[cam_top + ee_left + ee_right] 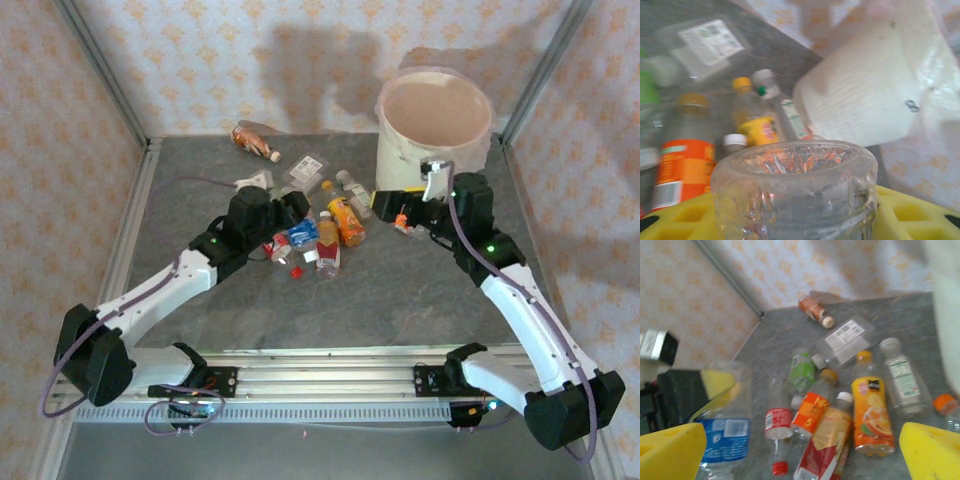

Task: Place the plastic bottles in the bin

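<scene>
Left hand [288,216]: clamped on a clear bottle [795,190], centre frame.
Right hand [398,213]: jaws wide, empty, just below the bin [400,160].

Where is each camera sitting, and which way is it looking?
Top camera: up high behind the arms, looking down on the table; both arms show, left gripper and right gripper by the plastic bottles.
Left wrist camera: on the left arm, looking across toward the bin; its yellow fingers hug a clear bottle.
Right wrist camera: on the right arm, looking over the bottles toward the far-left corner; its open yellow fingertips show at the bottom.
Shared: both wrist views catch the orange juice bottle.
</scene>
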Controlling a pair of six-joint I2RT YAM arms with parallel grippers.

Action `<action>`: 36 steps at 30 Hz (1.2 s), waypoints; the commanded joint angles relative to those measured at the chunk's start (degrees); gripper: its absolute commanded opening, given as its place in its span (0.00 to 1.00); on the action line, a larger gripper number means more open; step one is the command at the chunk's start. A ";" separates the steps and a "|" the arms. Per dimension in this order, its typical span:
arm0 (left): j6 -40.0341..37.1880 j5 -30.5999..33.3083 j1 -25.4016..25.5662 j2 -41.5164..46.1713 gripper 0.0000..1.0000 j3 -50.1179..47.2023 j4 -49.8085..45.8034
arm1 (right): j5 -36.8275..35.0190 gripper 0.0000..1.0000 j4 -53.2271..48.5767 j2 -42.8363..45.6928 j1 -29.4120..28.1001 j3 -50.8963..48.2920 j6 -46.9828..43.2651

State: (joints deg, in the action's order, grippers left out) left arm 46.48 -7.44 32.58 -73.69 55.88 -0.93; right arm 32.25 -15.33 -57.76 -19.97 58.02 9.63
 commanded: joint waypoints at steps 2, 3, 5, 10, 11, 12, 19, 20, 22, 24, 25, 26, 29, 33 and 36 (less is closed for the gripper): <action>-3.39 -7.29 2.32 -2.66 0.56 6.30 6.13 | 4.08 0.99 5.27 -0.61 -4.39 -1.73 4.72; -3.66 -8.03 2.73 -3.15 0.56 6.89 6.69 | 5.52 0.99 6.76 -1.21 -5.52 -2.23 5.91; -3.51 -9.34 3.28 -3.87 0.56 7.70 7.91 | 9.06 0.99 8.99 -2.61 -7.26 -2.65 7.29; -2.93 -10.10 3.54 -4.91 0.56 8.18 9.01 | 12.95 0.99 10.68 -5.23 -10.15 -2.23 6.55; -2.82 -10.64 3.52 -5.08 0.56 8.13 9.24 | 13.15 0.99 10.67 -5.66 -10.42 -2.07 6.24; -2.59 -11.06 3.55 -5.22 0.56 8.11 9.46 | 13.86 0.99 10.67 -6.16 -10.57 -1.91 5.97; -0.63 -11.34 3.55 -6.16 0.56 7.97 11.15 | 14.16 0.99 8.78 -9.33 -13.96 -2.20 -0.30; -0.44 -11.27 3.54 -6.19 0.56 7.85 11.46 | 13.94 0.99 8.99 -9.35 -14.46 -2.66 -1.10; -0.10 -11.40 3.54 -6.44 0.56 7.89 11.74 | 12.59 0.99 10.19 -9.19 -14.99 -3.49 -1.00; -0.16 -12.15 3.55 -6.89 0.56 8.27 11.71 | 10.94 0.98 12.68 -9.02 -15.06 -4.46 0.70; -0.24 -12.37 3.55 -7.14 0.56 8.45 11.48 | 10.20 0.95 14.06 -8.90 -15.01 -4.90 1.81; -0.38 -12.42 3.52 -7.41 0.56 8.61 11.18 | 9.88 0.93 14.67 -9.06 -15.02 -4.95 2.44; -0.10 -12.60 3.55 -7.85 0.56 8.57 11.09 | 7.99 0.85 15.03 -9.74 -15.10 -3.83 3.79; 0.12 -12.53 3.54 -7.75 0.56 8.29 11.30 | 4.03 0.74 17.05 -11.20 -15.30 -4.52 4.23; -0.07 -12.20 3.53 -7.44 0.56 7.94 10.70 | 0.89 0.63 17.62 -10.58 -15.35 -5.11 4.35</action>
State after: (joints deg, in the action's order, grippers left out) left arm 46.00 -18.65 35.75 -81.06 62.87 8.49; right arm 37.91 -3.03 -69.14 -34.96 53.17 14.24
